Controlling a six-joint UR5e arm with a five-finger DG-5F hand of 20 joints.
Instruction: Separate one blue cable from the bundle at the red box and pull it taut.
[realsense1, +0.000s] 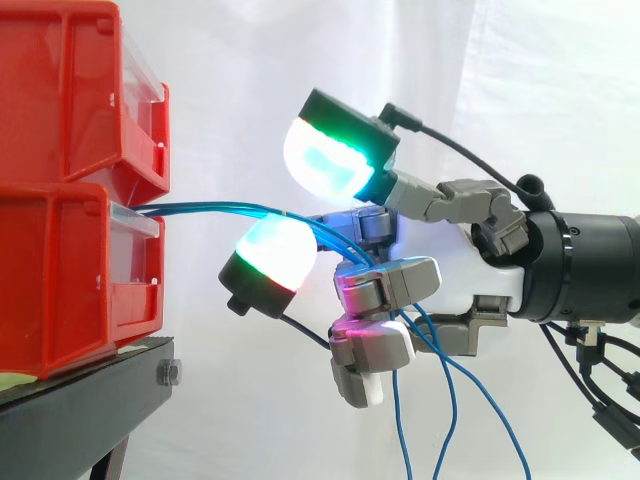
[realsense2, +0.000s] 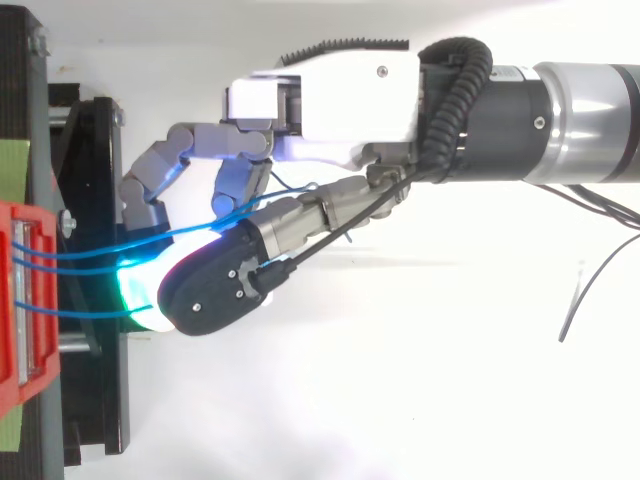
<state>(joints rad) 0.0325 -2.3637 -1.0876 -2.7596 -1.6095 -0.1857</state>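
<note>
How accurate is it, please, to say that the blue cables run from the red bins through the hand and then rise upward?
Not quite: past the hand the blue cables hang downward, not upward, as the side view shows. They do run from the red bins through the hand.

No readable text, number, brand or sign appears on the red bins (realsense1: 70, 270), their clear front strips (realsense1: 135, 218), the black stand (realsense1: 80, 400), the blue cables (realsense1: 220, 210) or the robot's hand (realsense1: 450, 255), seen from the side and from above.
</note>
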